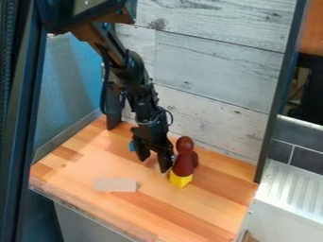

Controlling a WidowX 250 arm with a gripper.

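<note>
Clock face as camera view shows it, centred on gripper. Black two-finger gripper [154,164]: released, fingers apart, nothing seen between them, pointing down over wooden tabletop [208,208]. Nearest thing, dark red pawn-shaped piece [183,163], at 3 o'clock, just beside right-hand finger in view; contact unclear. Its long axis upright, round head at 12, yellow block [181,180] at its foot. Pale flat rectangular block [115,185] at 8 o'clock, long axis 9-to-3. Blue object [131,146] near 10, partly hidden. No writing legible on pieces.
</note>
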